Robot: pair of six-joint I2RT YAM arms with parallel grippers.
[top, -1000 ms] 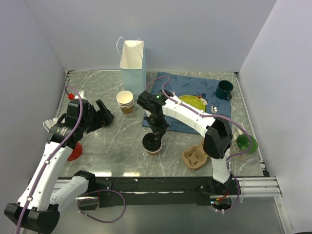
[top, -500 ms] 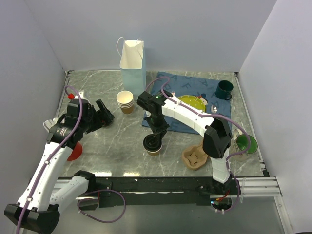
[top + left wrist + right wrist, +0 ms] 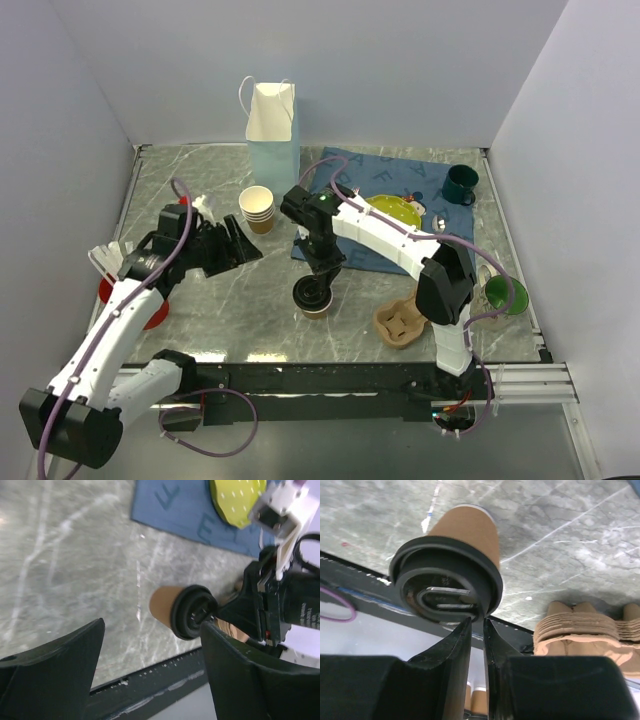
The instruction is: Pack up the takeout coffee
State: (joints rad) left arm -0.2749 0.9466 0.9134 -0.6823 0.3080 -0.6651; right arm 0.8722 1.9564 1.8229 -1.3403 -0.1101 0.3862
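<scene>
The takeout coffee [image 3: 313,296] stands near the tabletop's [image 3: 200,300] front edge. The right gripper [image 3: 476,621] is narrow at its lid [image 3: 445,562]; whether it grips is unclear. The left gripper [image 3: 152,625] gapes wide, empty.

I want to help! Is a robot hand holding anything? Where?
Left gripper: nothing. Right gripper sits at the rim of the coffee lid; whether it pinches cannot be told.

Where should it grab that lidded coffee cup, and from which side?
Around the brown paper wall, below the black lid, coming in level from the left. The cup stands upright with that side bare, and the open left tool faces it.
</scene>
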